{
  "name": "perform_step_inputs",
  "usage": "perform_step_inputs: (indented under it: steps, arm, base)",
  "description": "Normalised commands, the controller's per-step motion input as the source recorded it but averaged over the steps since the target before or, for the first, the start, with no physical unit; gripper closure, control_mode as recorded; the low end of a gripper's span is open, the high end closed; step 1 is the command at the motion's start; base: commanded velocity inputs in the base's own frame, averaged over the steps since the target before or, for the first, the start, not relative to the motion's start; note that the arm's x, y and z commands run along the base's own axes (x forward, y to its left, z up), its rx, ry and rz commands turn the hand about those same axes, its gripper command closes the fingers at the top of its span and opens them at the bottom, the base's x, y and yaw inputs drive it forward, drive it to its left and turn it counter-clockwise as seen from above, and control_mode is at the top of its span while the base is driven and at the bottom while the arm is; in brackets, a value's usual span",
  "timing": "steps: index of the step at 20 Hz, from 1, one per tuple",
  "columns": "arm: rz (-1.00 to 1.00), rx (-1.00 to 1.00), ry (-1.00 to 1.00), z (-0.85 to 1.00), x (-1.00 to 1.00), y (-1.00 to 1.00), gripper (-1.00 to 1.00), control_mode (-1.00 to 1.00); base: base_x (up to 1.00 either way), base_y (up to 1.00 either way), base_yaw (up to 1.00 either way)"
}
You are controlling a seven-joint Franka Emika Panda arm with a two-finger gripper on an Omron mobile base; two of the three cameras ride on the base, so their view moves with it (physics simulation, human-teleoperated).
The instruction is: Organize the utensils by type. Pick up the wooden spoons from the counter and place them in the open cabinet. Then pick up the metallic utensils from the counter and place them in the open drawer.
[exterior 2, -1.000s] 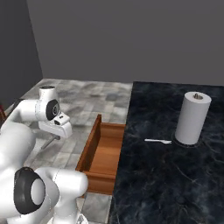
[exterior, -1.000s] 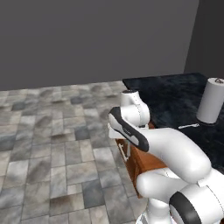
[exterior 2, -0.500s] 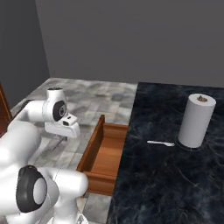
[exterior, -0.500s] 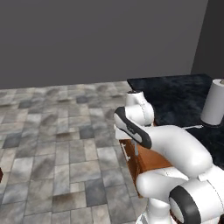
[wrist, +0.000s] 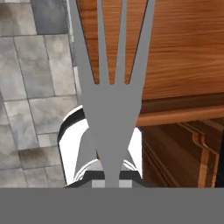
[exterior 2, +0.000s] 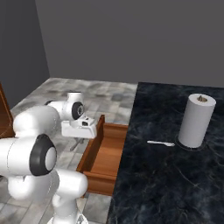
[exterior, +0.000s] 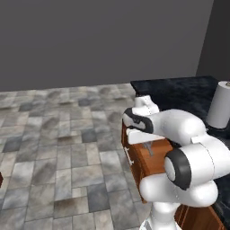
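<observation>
My gripper (exterior 2: 80, 139) (exterior: 146, 144) is shut on a silver metal fork (wrist: 109, 87) (exterior 2: 78, 144), one of the metallic utensils. It hangs at the left front edge of the open drawer (exterior 2: 107, 153) (exterior: 150, 157). In the hand view the fork's tines reach over the drawer's flat wooden bottom (wrist: 183, 48), with floor tiles to their left. A second small white fork (exterior 2: 161, 143) lies on the black counter (exterior 2: 166, 183) (exterior: 179, 92), close to the paper towel roll. The wooden spoons and the open cabinet are out of view.
A white paper towel roll (exterior 2: 197, 120) (exterior: 221, 110) stands upright on the counter. Grey stone floor tiles (exterior: 54, 148) spread left of the drawer. A reddish-brown wooden panel (exterior 2: 3, 113) shows at the far left edge.
The hand has swung toward the drawer with the fork still in it. The fork on the counter and the roll have not moved.
</observation>
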Motion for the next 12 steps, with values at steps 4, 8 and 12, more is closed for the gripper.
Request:
perform_step_inputs:
  steps: [4, 8, 12]
  arm:
    - [0.03, -0.04, 0.17, -0.36, 0.47, -0.31, 1.00, -1.00]
    - [0.02, -0.01, 0.11, -0.37, 0.34, -0.29, 1.00, -1.00]
    - [0.05, 0.00, 0.01, -0.46, 0.18, -0.21, 1.00, -1.00]
  base:
    - [0.00, 0.00, 0.00]
    - [0.00, 0.00, 0.00]
    - [0.00, 0.00, 0.00]
